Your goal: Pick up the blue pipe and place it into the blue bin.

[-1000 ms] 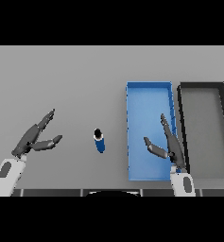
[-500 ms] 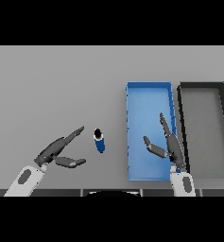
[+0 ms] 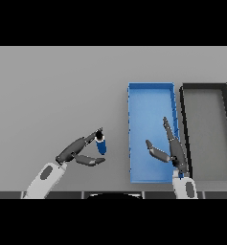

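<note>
Left robot hand (image 3: 75, 151) reaching in from the lower left over the near part of the counter (image 3: 57, 86), white and grey forearm slanting up toward the right, fingers stretched out straight and pointing at the blue pipe (image 3: 100, 143), thumb held apart below them, so spread rather than pinching; fingertips just touching or all but touching the dark top end of the pipe, contact hard to tell from this view. Blue pipe standing on the counter not far from the near edge, left of the blue bin (image 3: 151, 136), apart from it, with the thumb tip lying just beside its lower part. Right robot hand (image 3: 170, 149) entering from the lower edge on the right, raised over the near right part of the blue bin, fingers straight and aimed toward the far edge, thumb spread out to the left, holding nothing. Blue bin lying lengthwise from near edge toward the middle of the counter, nothing seen inside but its blue floor. Black bin (image 3: 208, 131) lying just beside the blue one on its right, close to the counter's right edge, long walls parallel. Nothing seen between the pipe and the blue bin
</note>
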### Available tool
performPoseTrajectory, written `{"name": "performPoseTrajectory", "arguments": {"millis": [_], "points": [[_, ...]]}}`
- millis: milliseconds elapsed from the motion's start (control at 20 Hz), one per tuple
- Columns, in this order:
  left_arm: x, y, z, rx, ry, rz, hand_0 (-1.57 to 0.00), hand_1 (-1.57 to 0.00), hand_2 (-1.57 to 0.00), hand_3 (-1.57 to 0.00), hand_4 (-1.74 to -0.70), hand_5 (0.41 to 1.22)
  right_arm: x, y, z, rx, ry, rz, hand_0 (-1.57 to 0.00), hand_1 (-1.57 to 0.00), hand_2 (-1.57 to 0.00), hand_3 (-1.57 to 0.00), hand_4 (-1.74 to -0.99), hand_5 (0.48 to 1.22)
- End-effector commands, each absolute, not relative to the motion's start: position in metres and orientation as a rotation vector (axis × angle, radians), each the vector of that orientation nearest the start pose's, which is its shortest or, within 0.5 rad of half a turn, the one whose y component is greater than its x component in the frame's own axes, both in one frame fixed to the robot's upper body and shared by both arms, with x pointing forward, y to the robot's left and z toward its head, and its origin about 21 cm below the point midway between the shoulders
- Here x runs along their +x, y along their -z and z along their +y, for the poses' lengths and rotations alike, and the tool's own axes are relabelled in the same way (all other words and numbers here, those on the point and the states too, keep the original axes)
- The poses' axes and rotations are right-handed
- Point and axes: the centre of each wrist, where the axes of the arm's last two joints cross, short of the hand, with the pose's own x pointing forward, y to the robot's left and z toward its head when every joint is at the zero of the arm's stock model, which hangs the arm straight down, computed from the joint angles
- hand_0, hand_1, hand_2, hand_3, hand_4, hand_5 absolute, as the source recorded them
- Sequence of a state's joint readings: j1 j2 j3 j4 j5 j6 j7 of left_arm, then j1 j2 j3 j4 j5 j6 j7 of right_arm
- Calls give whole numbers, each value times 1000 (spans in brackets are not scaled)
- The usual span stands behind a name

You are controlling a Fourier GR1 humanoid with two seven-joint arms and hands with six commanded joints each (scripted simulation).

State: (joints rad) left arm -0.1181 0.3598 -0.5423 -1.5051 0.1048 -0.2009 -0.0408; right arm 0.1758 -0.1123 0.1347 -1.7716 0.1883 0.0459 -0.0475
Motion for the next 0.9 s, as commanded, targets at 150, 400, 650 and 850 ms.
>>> {"name": "performPoseTrajectory", "arguments": {"millis": [150, 400, 650, 850], "points": [[251, 17, 171, -363, 852, -1431, 1, 1, 1, 1, -1131, 462, 204, -14, -234, -112, -319, -1640, 1, 1, 1, 1, -1201, 605], [263, 21, 149, -453, 777, -1462, 1, -2, -39, -6, -1240, 558, 203, -13, -236, -108, -306, -1636, 1, 1, 1, 1, -1204, 605], [257, 25, 139, -505, 683, -1462, -504, -677, -733, -703, -1416, 856, 204, -13, -237, -116, -304, -1627, 1, 1, 1, 1, -1196, 604], [250, 28, 133, -527, 743, -1483, -1134, -1205, -1228, -1174, -1600, 1072, 203, -13, -238, -96, -308, -1635, 1, 1, 1, 1, -1198, 604]]}}
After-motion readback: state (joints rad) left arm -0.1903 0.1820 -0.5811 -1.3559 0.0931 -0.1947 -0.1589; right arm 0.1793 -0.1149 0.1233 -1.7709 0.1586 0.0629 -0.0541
